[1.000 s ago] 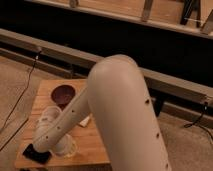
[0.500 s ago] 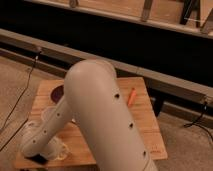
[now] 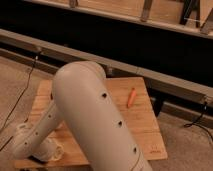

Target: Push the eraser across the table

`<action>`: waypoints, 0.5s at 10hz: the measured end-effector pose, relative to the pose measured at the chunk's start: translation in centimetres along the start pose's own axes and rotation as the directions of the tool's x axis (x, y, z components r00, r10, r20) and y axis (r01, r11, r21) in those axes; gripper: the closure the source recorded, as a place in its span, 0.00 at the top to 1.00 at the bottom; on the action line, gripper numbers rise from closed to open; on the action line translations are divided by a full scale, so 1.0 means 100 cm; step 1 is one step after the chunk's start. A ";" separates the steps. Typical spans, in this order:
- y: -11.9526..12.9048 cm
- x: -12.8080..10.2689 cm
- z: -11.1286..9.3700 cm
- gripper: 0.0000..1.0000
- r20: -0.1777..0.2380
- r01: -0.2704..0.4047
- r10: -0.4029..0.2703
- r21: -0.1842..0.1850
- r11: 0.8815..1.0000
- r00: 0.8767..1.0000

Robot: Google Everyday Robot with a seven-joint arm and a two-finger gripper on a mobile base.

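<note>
Reaching low over the near-left part of the table (image 3: pixel 137 125), the arm (image 3: pixel 90 115) fills most of my view. The gripper (image 3: pixel 50 151) sits right down at the plank top by the near-left edge. Its fingers are nearly closed, most likely on something held between them. I read this as a grasping posture: the fingers have stopped short of closing, low over the planks.

Eraser: not visible. The arm covers the left and middle of the top. I judge the eraser lies somewhere under that bulk, close to the gripper. I cannot confirm that it is what the fingers hold.

Around:
- An orange stick (image 3: pixel 131 98) lies on the far-right part of the top, well apart from the gripper.
- A small mark (image 3: pixel 155 149) shows near the near-right corner.
- Bare planks run between the arm and the right edge.
- A grey rail (image 3: pixel 165 85) runs behind the table.
- A cable (image 3: pixel 22 97) trails over the floor on the left.

In the way: a push aimed at the far-right corner would head toward the orange stick, while a line along the near edge looks open. My main obstacle is the arm itself, since it blocks my sight of the eraser and I would be steering blind.
</note>
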 end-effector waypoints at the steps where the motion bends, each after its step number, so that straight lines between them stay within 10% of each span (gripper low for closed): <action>1: 0.001 -0.004 -0.003 0.13 0.001 0.005 -0.005 0.003 1.000 1.000; 5: 0.008 -0.021 -0.012 0.13 0.016 0.022 -0.022 0.000 1.000 1.000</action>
